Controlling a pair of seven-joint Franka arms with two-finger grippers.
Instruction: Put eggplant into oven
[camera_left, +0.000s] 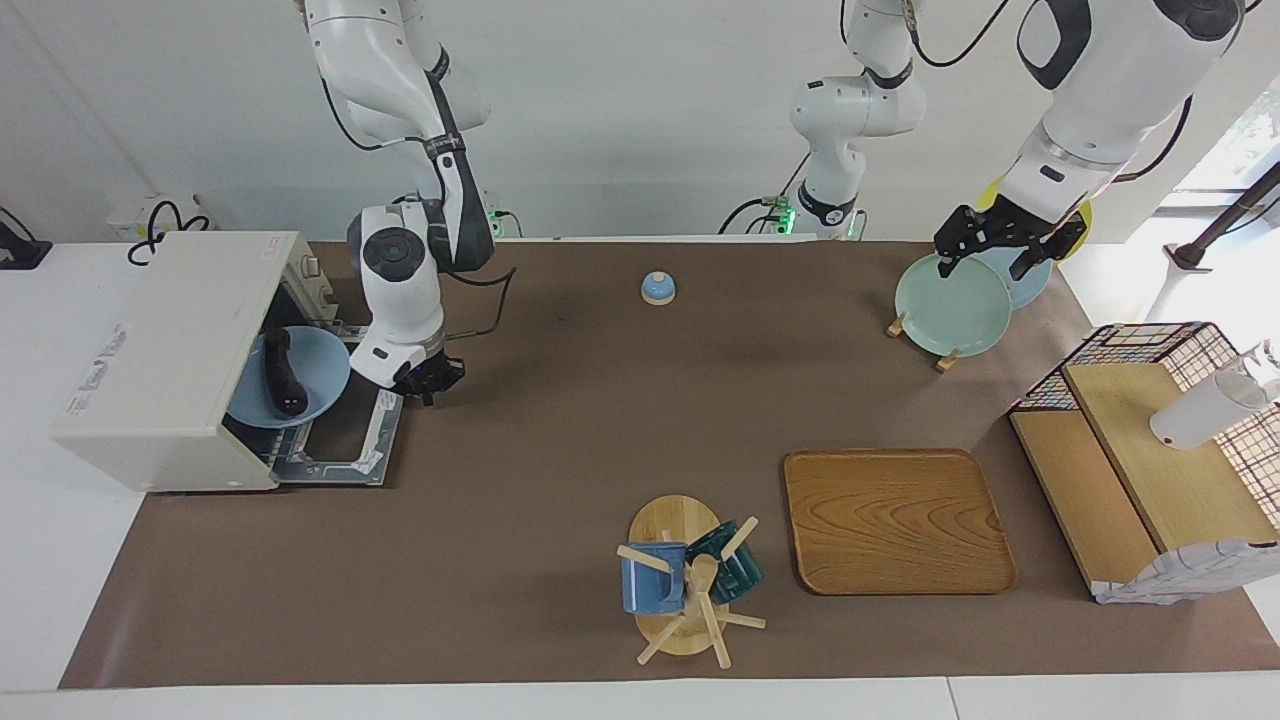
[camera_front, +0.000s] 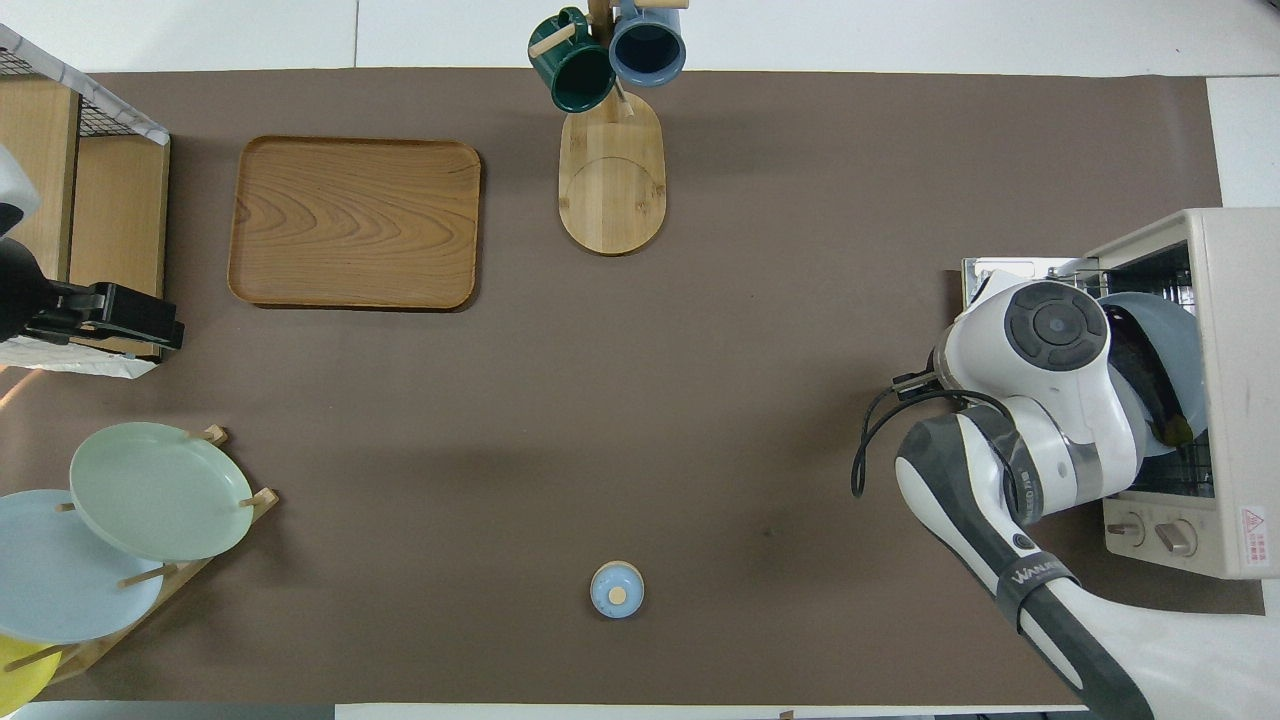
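The right arm (camera_front: 1020, 575) carries white lettering reading roughly "WANJU" on its dark band at the view's 4 o'clock. The oven (camera_front: 1235, 380) bears an unreadable red warning sticker.

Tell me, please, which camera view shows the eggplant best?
The facing view: the eggplant lies in full on the blue plate inside the open oven. In the overhead view the right arm covers part of it.

Facing view high across table (camera_left: 560, 400), looking at robots, overhead view steeply down from robots' end, both sharing whole tabletop, half-turned
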